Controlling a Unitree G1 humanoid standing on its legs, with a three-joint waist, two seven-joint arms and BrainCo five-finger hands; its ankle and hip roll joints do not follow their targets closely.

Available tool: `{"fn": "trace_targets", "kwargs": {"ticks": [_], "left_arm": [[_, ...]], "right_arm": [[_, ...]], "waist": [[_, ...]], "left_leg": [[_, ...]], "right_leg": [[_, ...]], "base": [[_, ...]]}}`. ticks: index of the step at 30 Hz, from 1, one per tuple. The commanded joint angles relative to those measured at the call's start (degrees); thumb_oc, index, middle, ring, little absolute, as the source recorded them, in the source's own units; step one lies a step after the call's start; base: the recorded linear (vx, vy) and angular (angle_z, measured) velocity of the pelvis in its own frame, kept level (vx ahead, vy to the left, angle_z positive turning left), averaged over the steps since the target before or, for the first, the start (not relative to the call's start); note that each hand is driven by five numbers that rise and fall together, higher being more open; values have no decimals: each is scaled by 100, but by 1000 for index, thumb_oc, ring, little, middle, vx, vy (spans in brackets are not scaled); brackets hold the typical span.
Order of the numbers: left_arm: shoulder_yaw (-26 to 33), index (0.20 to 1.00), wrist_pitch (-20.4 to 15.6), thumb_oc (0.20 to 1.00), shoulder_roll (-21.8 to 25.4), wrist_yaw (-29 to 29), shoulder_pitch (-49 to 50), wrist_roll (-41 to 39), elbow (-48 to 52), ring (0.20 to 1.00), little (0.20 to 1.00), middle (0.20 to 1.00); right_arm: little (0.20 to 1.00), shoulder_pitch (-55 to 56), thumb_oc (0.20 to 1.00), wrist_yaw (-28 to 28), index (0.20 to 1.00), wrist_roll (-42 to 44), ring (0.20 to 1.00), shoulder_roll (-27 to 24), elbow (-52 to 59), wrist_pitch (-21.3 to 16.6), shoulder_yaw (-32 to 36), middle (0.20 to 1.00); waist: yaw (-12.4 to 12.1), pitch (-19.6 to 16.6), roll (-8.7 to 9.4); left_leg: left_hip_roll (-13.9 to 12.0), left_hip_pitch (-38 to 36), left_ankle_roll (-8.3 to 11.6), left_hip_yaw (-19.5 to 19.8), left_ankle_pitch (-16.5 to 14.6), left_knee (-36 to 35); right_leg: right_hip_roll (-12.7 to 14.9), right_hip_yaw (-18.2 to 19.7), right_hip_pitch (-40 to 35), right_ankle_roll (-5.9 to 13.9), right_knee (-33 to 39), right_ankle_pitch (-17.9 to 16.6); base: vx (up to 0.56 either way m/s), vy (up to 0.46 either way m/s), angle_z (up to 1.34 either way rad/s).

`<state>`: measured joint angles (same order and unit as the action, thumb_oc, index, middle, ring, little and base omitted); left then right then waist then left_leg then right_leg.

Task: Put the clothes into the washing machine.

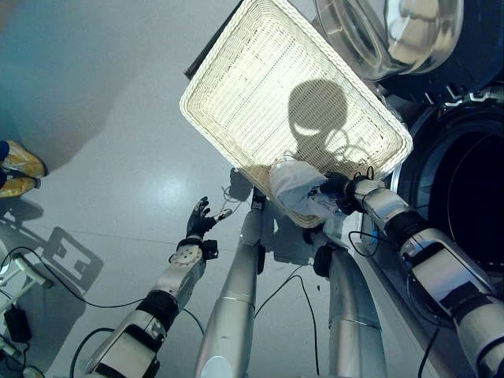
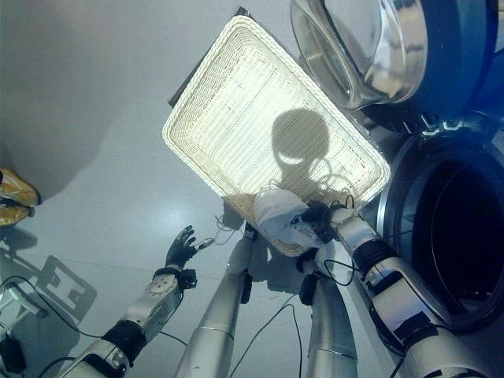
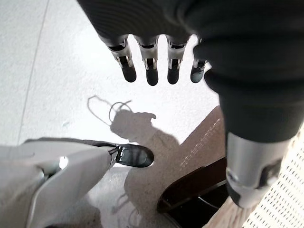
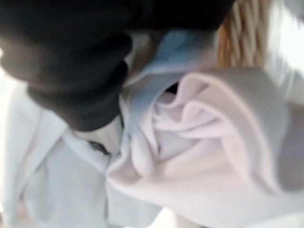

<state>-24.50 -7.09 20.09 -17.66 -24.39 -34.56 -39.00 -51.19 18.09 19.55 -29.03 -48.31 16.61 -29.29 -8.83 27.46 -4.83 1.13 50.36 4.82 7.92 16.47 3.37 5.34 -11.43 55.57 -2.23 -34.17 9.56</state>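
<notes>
A bunched white garment [image 1: 294,186] lies over the near corner of the white wicker basket [image 1: 260,87]. My right hand [image 1: 340,189] is at that corner, its fingers curled into the cloth. Up close the garment [image 4: 213,142] is gathered in folds against the right hand [image 4: 71,71]. The washing machine's dark drum opening [image 1: 471,185] is just right of the basket, and its round door [image 1: 394,31] stands swung open above. My left hand [image 1: 198,217] hovers over the grey floor left of the basket, holding nothing, its fingers [image 3: 152,71] straight.
The basket [image 2: 236,110] rests tilted on a dark stand [image 3: 199,190]. A person's yellow shoes [image 1: 20,169] stand at the far left on the floor. Open grey floor [image 1: 110,94] stretches left of the basket.
</notes>
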Motion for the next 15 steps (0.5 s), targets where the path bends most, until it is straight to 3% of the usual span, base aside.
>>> {"fn": "trace_targets", "kwargs": {"ticks": [1, 3, 4, 5, 6, 13, 14, 15], "left_arm": [[288, 1000, -317, 1000, -110, -123, 476, -108, -173, 1000, 1000, 1000], [318, 1000, -372, 1000, -122, -121, 531, -115, -213, 1000, 1000, 1000], [387, 1000, -461, 1000, -149, -114, 627, -115, -304, 1000, 1000, 1000], [406, 1000, -478, 1000, -163, -111, 650, -125, -327, 1000, 1000, 1000], [457, 1000, -544, 1000, -193, -99, 717, -136, -397, 1000, 1000, 1000], [765, 1000, -831, 1000, -252, 132, 1016, -309, -778, 1000, 1000, 1000], [769, 1000, -843, 1000, -252, 140, 1022, -313, -792, 1000, 1000, 1000], [803, 1000, -889, 1000, -252, 175, 1046, -325, -859, 1000, 1000, 1000]], "right_arm": [[200, 1028, 200, 749, 200, 5243, 200, 285, 1237, 281, 833, 200], [200, 1155, 200, 856, 200, 5750, 200, 346, 1387, 144, 919, 200], [200, 1386, 200, 995, 200, 6506, 200, 485, 1638, -182, 1067, 200], [200, 1438, 200, 1010, 200, 6603, 200, 523, 1700, -221, 1114, 200], [200, 1572, 200, 1123, 200, 7103, 200, 626, 1826, -557, 1264, 200], [200, 2135, 200, 1066, 200, 8268, 200, 836, 2068, -1916, 2209, 200], [200, 2148, 200, 1074, 200, 8291, 200, 830, 2057, -1970, 2246, 200], [200, 2198, 200, 1054, 200, 8373, 200, 803, 2038, -2299, 2386, 200]], "waist": [[390, 233, -210], [430, 233, -212], [504, 233, -206], [524, 233, -205], [585, 233, -208], [903, 233, -232], [909, 233, -233], [949, 233, -236]], "left_leg": [[491, -527, -535, -625, -862, 588], [488, -581, -542, -654, -885, 597], [478, -695, -554, -696, -933, 611], [475, -731, -556, -710, -944, 607], [464, -820, -560, -744, -977, 607], [361, -1306, -529, -1006, -1099, 511], [355, -1323, -528, -1017, -1097, 499], [337, -1390, -522, -1051, -1095, 461]], "right_leg": [[-254, 167, -634, 618, 1656, -1428], [-263, 200, -672, 620, 1634, -1412], [-281, 263, -760, 621, 1608, -1379], [-287, 278, -785, 621, 1606, -1372], [-298, 317, -852, 623, 1602, -1351], [-317, 525, -1282, 604, 1745, -1271], [-318, 531, -1299, 602, 1754, -1270], [-325, 550, -1362, 595, 1774, -1254]], "base": [[-135, 55, -12], [-101, 33, -23], [-51, 13, -45], [-64, 20, -61], [-44, 20, -38], [-47, 32, -30], [-26, 20, -46], [-10, 1, -36]]}}
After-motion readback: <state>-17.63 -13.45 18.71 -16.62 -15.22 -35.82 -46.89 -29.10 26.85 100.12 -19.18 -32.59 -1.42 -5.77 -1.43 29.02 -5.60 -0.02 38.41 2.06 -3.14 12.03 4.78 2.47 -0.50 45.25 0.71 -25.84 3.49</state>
